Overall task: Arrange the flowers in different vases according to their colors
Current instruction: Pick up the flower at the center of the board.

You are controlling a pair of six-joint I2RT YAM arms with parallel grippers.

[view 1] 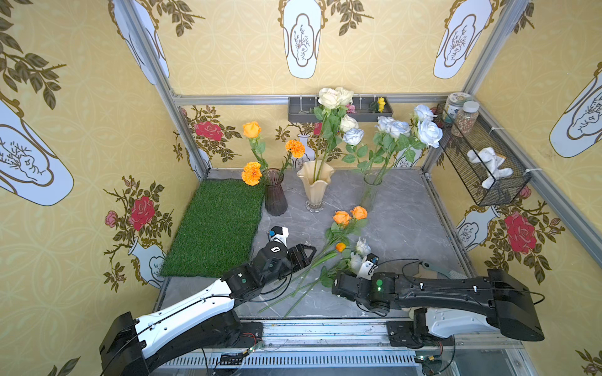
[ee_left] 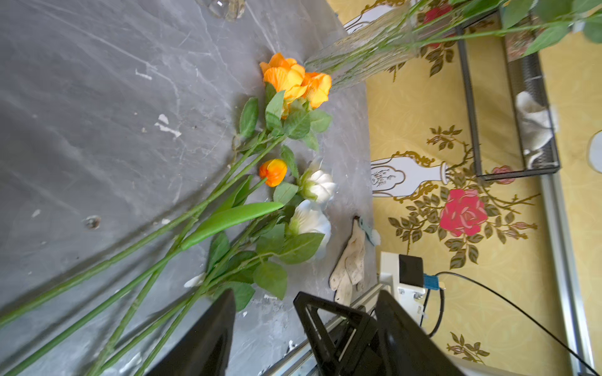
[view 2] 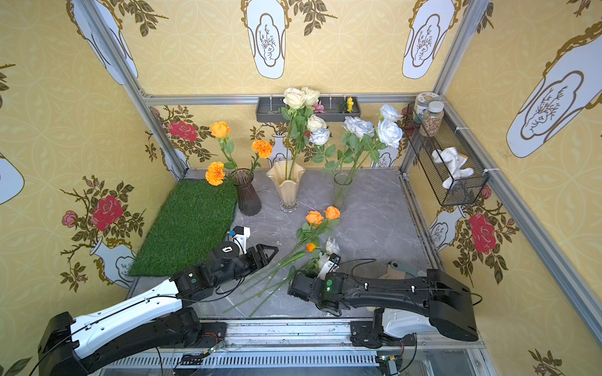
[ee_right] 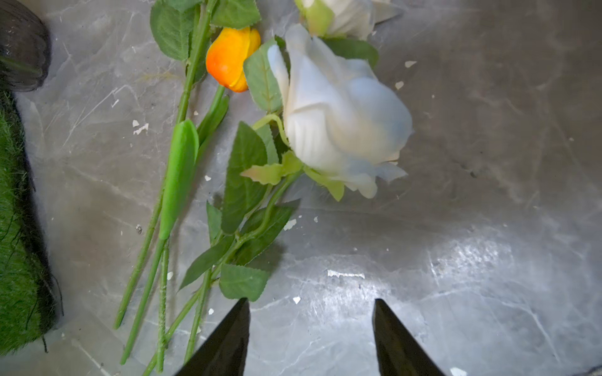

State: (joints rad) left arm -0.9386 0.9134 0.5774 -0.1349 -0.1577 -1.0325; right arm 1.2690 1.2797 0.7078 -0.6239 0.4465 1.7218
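The left arm extended from the front left base diagonally toward the table centre, forearm low and wrist rolled onto its side. The left gripper pointed to the robot's right, well above the stems of the loose flowers. In the left wrist view its jaws stood wide apart and held nothing. The right arm stretched leftward from the front right base, nearly parallel to the front edge, with the wrist bent downward. The right gripper pointed at the grey marble tabletop. Its jaws were moderately parted and empty, with one fingertip just beside the lowest leaf of a pale-blue-tinted white rose. Whether the tips touched the surface could not be determined. Also lying loose, stems fanned toward the front left, were two orange roses, a small orange bud and a second white rose. At the rear, the dark purple ribbed vase held an orange rose and marigolds. The cream ruffled-rim vase held cream-white roses, and the clear glass cylinder held pale-blue roses. An artificial grass mat lay just left of the purple vase.
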